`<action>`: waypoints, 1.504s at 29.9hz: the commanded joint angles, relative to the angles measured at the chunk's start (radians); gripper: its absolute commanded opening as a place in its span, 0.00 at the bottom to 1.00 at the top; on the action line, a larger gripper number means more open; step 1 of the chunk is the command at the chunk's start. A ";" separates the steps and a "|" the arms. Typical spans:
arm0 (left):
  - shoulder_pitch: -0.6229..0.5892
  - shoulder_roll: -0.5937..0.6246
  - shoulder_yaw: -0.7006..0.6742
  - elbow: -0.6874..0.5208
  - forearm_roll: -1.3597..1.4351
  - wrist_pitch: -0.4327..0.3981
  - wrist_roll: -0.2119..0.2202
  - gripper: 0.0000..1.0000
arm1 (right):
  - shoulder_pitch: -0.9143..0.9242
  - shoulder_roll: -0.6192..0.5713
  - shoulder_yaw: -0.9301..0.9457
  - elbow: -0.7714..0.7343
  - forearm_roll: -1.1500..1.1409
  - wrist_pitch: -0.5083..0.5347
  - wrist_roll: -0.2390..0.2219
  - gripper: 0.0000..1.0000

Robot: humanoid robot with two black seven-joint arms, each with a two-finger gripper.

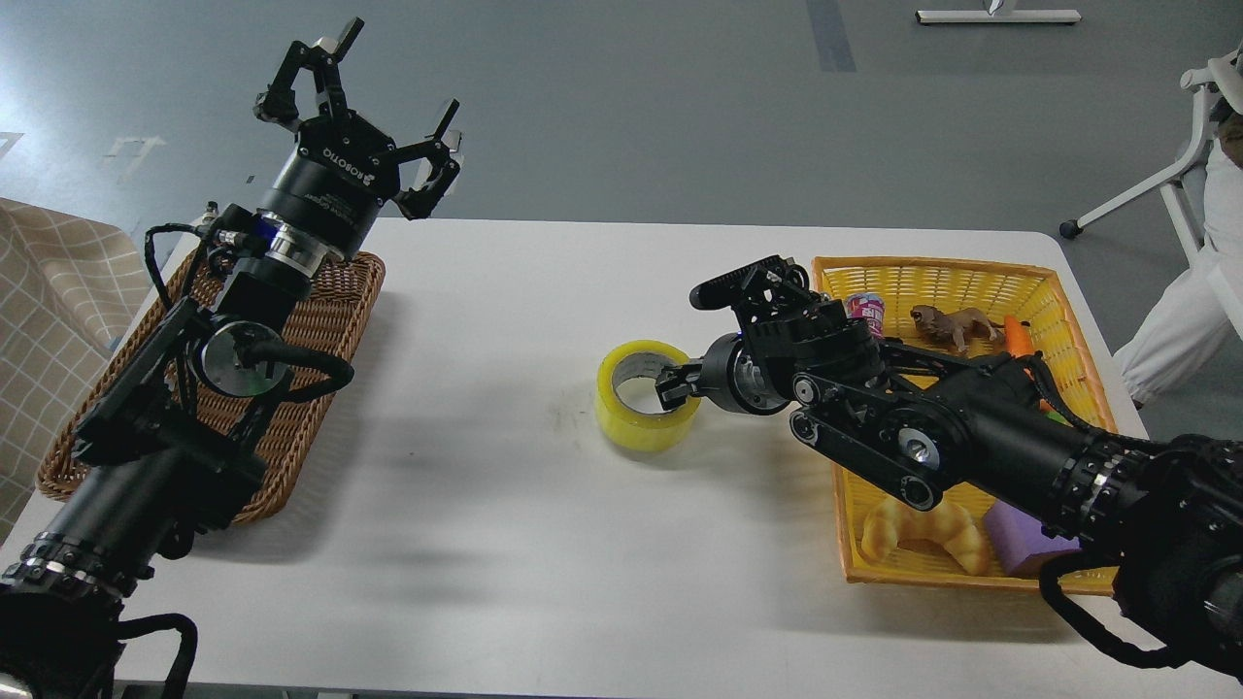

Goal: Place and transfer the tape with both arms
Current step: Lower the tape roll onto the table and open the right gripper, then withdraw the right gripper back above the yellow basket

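Note:
The tape (pixel 643 419), a yellow roll with a grey core, rests flat on the white table (pixel 505 544) just right of centre. My right gripper (pixel 677 380) comes in from the right and its fingers pinch the roll's right wall; a black part on the wrist sticks up behind. My left gripper (pixel 374 116) is open and empty. It is raised high at the far left, above the far end of the brown wicker basket (pixel 320 320), well apart from the tape.
A yellow basket (pixel 932 277) at the right holds a croissant toy (pixel 923 529), a purple block (pixel 1020 544), a small animal figure (pixel 947 320), a can (pixel 864 309) and an orange item. A person and a chair stand at the far right.

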 commanded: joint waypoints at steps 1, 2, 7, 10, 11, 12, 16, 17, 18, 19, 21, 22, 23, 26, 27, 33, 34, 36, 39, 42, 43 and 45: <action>0.000 0.000 0.000 0.000 0.000 0.000 0.001 0.98 | -0.002 0.000 0.000 -0.001 0.001 0.000 0.000 0.00; 0.000 0.000 0.000 0.000 0.000 0.000 0.001 0.98 | -0.004 0.000 0.000 -0.001 0.000 0.000 0.000 0.00; 0.000 0.000 0.000 0.000 0.000 0.000 0.001 0.98 | -0.010 0.000 0.000 -0.001 0.001 0.000 0.000 0.00; 0.000 0.000 0.000 0.000 0.000 0.000 -0.001 0.98 | -0.012 0.000 0.001 0.001 0.001 0.000 0.000 0.00; 0.000 0.000 0.000 0.000 0.000 0.000 0.001 0.98 | -0.012 0.000 0.001 0.001 0.001 0.000 0.000 0.00; 0.000 0.000 0.000 0.000 0.000 0.000 0.001 0.98 | -0.015 0.000 0.001 -0.001 0.001 0.000 0.000 0.00; 0.000 -0.003 0.000 0.000 0.000 0.000 -0.001 0.98 | -0.019 0.000 0.001 -0.001 0.001 0.000 0.000 0.23; 0.000 0.000 0.000 0.000 0.000 0.000 0.001 0.98 | -0.025 0.000 0.003 0.001 0.001 0.000 0.000 0.37; 0.000 -0.003 0.000 0.000 0.000 0.000 0.001 0.98 | -0.028 0.000 0.004 0.001 0.003 0.000 0.000 0.54; 0.000 0.000 0.000 0.000 0.000 0.000 0.001 0.98 | -0.028 0.000 0.006 0.001 0.003 0.000 0.000 0.65; 0.000 0.000 0.001 0.000 0.000 0.000 -0.001 0.98 | -0.028 0.000 0.006 0.002 0.006 0.000 0.000 0.96; 0.000 0.000 0.001 0.000 0.000 0.000 -0.001 0.98 | -0.028 0.000 0.006 0.002 0.006 0.000 0.000 0.96; 0.000 0.000 0.000 0.000 0.000 0.000 0.001 0.98 | -0.027 0.000 0.006 0.002 0.009 0.000 0.000 0.96; 0.000 0.000 0.000 0.000 0.000 0.000 -0.001 0.98 | -0.022 0.000 0.011 0.007 0.012 0.000 0.000 0.98; 0.000 0.000 0.000 0.000 0.000 0.000 0.001 0.98 | -0.019 0.000 0.012 0.008 0.012 0.000 0.000 0.98; 0.000 0.002 0.000 0.000 0.000 0.000 0.001 0.98 | -0.012 0.000 0.035 0.070 0.017 0.000 0.000 0.99; 0.000 0.002 0.000 0.000 0.000 0.000 0.001 0.98 | -0.012 0.000 0.044 0.100 0.017 0.000 0.000 0.99; 0.000 0.002 0.000 0.000 0.000 0.000 -0.001 0.98 | -0.012 -0.014 0.049 0.133 0.017 0.000 0.000 0.99; 0.000 0.002 0.001 0.000 0.000 0.000 0.001 0.98 | -0.012 -0.083 0.049 0.211 0.017 0.000 0.000 0.99; 0.000 0.002 0.000 0.000 0.000 0.000 0.001 0.98 | -0.013 -0.147 0.064 0.263 0.017 0.000 0.000 0.99; -0.001 0.003 0.000 0.000 0.000 0.000 0.001 0.98 | -0.015 -0.176 0.085 0.286 0.017 0.000 0.000 0.99; -0.001 0.003 -0.005 0.000 0.000 0.000 -0.001 0.98 | -0.018 -0.219 0.110 0.320 0.018 0.000 0.000 0.99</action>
